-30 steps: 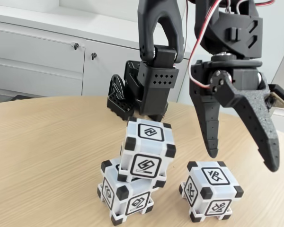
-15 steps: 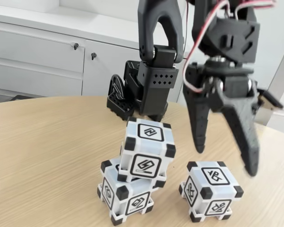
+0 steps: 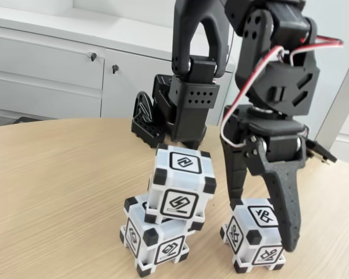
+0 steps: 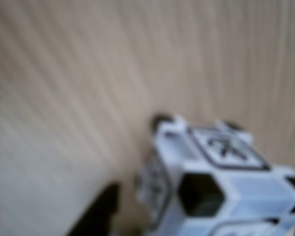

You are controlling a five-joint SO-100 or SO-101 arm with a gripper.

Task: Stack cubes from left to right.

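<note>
Two cubes already stacked: lower cube [image 3: 154,241] on the table [image 3: 58,174], upper cube [image 3: 181,186] on top of it, sitting skewed and shifted toward the pincer side, overhanging a bit. Stack looks settled but not square; judged as a possible weak point when a third goes on.

Third cube [image 3: 257,234] alone on the table, directly under the pincer [image 3: 262,224]. Stack is just beside the pincer, on its left in the fixed view.

Pincer spread, holding nothing. One finger [image 3: 235,180] comes down behind the loose cube's far-left top edge; the other finger [image 3: 285,212] hangs in front of its right side, tip low against the cube's right face. Cannot tell from the fixed view whether either finger touches it. Cube sits between the two fingers, roughly.

Wrist view blurred: loose cube [image 4: 221,177] fills lower right, a dark finger tip [image 4: 96,216] at bottom left, with bare table between it and the cube, so that finger appears apart from the cube there.

Progress, as judged: first placement done, second pick in approach. Left to do: close on the loose cube, lift it clear of the two-high stack, set it on the upper cube, release. Skewed top face means landing spot is small; careful centring needed.
</note>
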